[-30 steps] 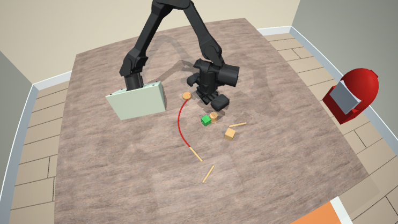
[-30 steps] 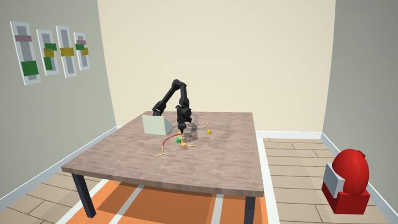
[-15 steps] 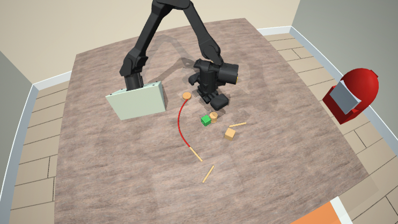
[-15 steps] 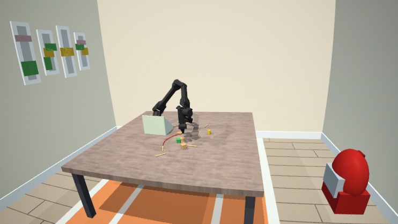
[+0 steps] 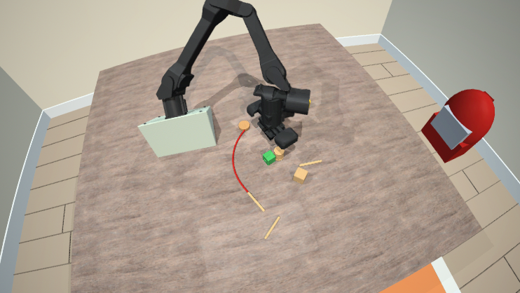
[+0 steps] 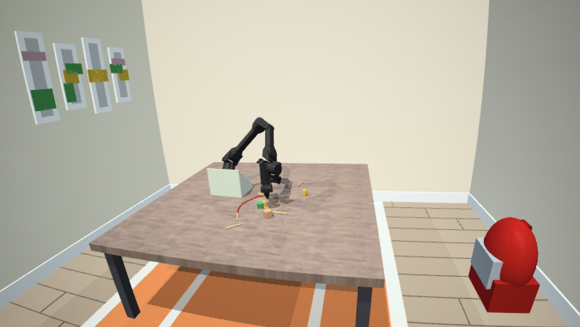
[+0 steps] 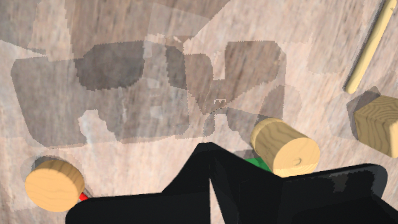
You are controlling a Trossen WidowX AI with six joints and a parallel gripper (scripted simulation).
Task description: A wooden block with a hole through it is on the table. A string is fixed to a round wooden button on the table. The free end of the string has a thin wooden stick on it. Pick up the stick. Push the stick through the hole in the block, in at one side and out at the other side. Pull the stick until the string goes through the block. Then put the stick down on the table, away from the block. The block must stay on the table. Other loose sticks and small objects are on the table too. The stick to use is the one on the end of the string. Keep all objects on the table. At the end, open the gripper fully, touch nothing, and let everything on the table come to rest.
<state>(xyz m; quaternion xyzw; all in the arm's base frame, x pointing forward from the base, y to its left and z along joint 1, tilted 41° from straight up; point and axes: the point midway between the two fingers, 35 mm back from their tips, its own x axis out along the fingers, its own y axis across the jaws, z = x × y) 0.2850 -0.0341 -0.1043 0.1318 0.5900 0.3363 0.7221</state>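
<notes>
A round wooden button (image 5: 244, 125) (image 6: 260, 194) (image 7: 55, 184) lies on the table. The red string (image 5: 233, 158) (image 6: 243, 202) curves from it to a thin stick (image 5: 256, 201) (image 6: 237, 217), which lies flat on the table. The plain wooden block (image 5: 300, 175) (image 6: 267, 213) (image 7: 377, 125) stands apart from the string; I cannot make out its hole. My gripper (image 6: 266, 197) (image 7: 205, 149) is shut and empty, pointing down between the button and a wooden cylinder. The string's stick is out of the wrist view.
The wooden cylinder (image 5: 279, 154) (image 6: 266, 203) (image 7: 295, 155) stands beside a green cube (image 5: 268, 157) (image 6: 259, 205). Loose sticks lie near the block (image 5: 310, 162) (image 7: 370, 47), beyond the string's stick (image 5: 272, 227) and farther back (image 6: 300, 183). A yellow cylinder (image 6: 304, 192) and pale green wedge (image 5: 180, 132) also stand there.
</notes>
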